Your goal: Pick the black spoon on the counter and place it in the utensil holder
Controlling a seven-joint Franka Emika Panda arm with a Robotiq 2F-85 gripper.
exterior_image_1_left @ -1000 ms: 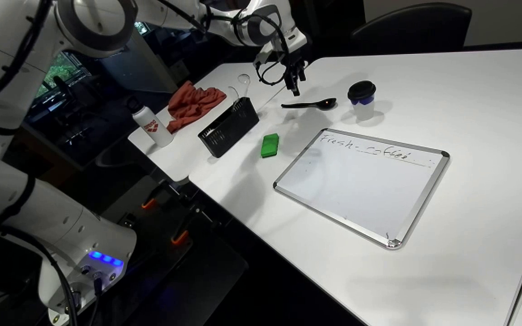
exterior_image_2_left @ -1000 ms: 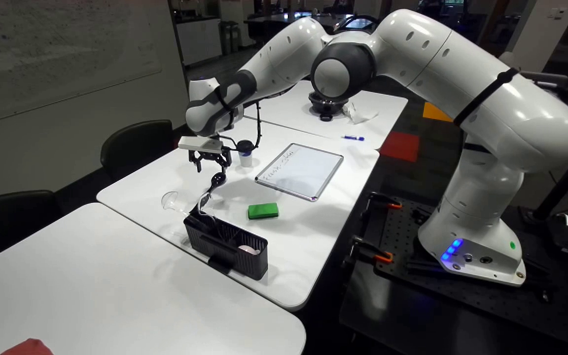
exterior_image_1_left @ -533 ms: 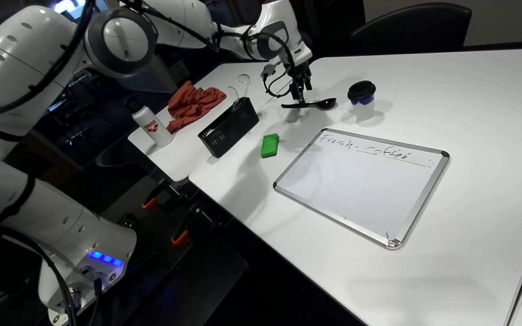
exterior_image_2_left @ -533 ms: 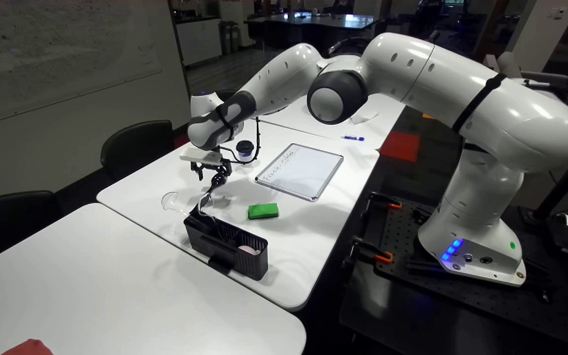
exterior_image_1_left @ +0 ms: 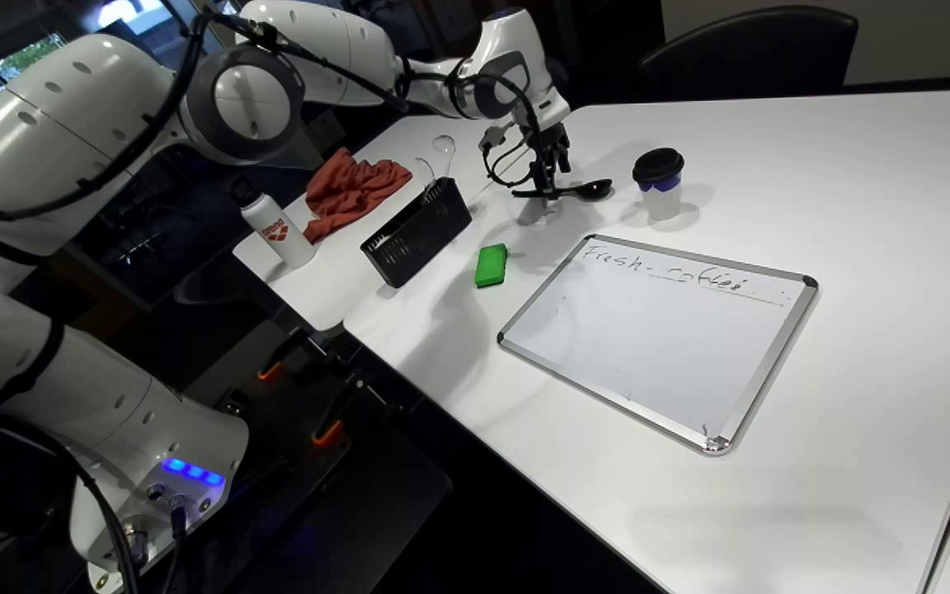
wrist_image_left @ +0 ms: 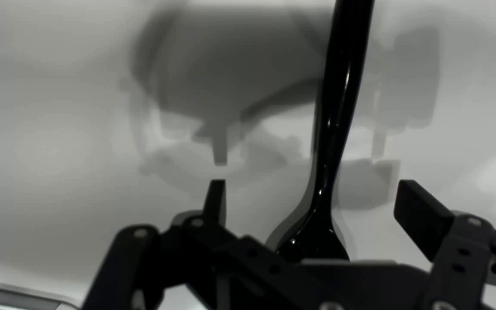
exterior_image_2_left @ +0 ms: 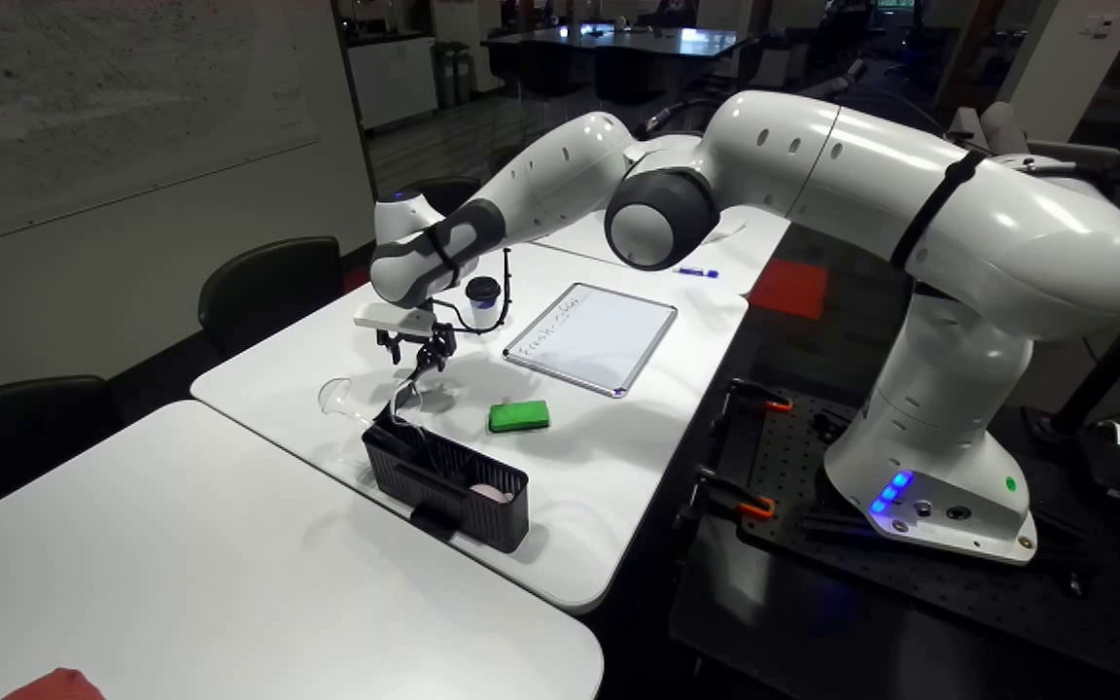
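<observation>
The black spoon (exterior_image_1_left: 595, 190) lies on the white counter (exterior_image_1_left: 879, 371). Its handle also shows in an exterior view (exterior_image_2_left: 414, 373), and its neck and handle in the wrist view (wrist_image_left: 336, 107). My gripper (wrist_image_left: 311, 186) is open, one finger on each side of the spoon's neck, touching neither side. In both exterior views the gripper (exterior_image_1_left: 556, 179) is low over the spoon (exterior_image_2_left: 418, 359). The gripper's body hides most of the bowl in the wrist view. The utensil holder is a black slotted box (exterior_image_1_left: 432, 235) (exterior_image_2_left: 497, 517) with clear utensils (exterior_image_2_left: 334, 397) standing in it.
A green block (exterior_image_1_left: 491, 266) lies near the holder. A cup with a black lid (exterior_image_1_left: 659, 169) stands beyond the spoon's bowl. A silver-framed whiteboard (exterior_image_1_left: 656, 330) lies on the counter. A white bottle (exterior_image_1_left: 277, 231) and red cloth (exterior_image_1_left: 351, 190) are past the holder.
My gripper has come down from above the counter to the spoon, mostly in the first half second, and stays open. The spoon and the other objects have not moved.
</observation>
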